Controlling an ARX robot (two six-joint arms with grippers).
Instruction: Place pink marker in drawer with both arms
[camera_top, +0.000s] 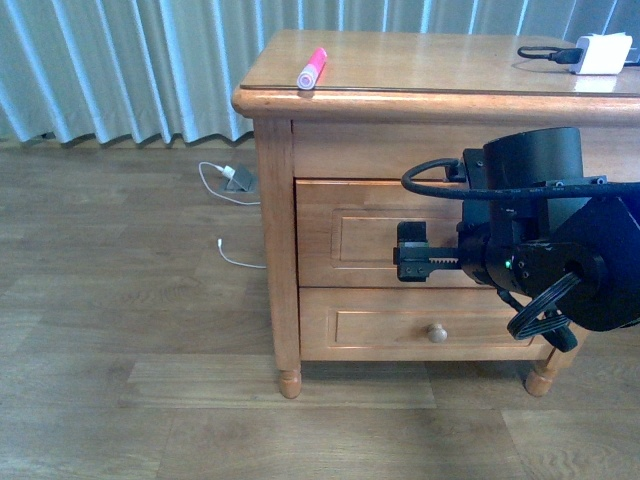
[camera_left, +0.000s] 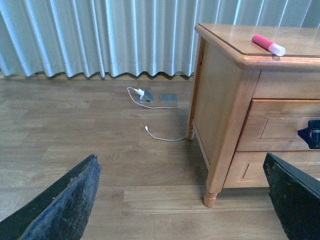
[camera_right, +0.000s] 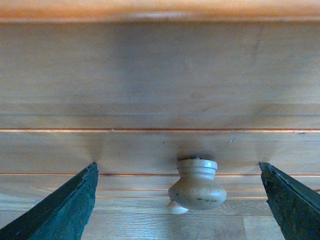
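The pink marker (camera_top: 311, 68) lies on the nightstand top near its front left corner, and it also shows in the left wrist view (camera_left: 268, 44). Below it the drawer (camera_top: 360, 235) is closed. My right gripper (camera_top: 410, 252) is held against the drawer front and is open. In the right wrist view the drawer's round silver metal knob (camera_right: 197, 185) sits between the spread fingers (camera_right: 75, 205) of the right gripper (camera_right: 177, 167), touching neither. My left gripper (camera_left: 182, 200) is open and empty, high up in front of and to the left of the nightstand, and is out of the front view.
A white charger block (camera_top: 603, 53) with a black cable rests at the back right of the top. The lower drawer (camera_top: 437, 332) is closed. White cables and a floor socket (camera_left: 167, 98) lie by the curtain (camera_left: 100, 35). A nightstand leg (camera_left: 210, 197) shows in the left wrist view.
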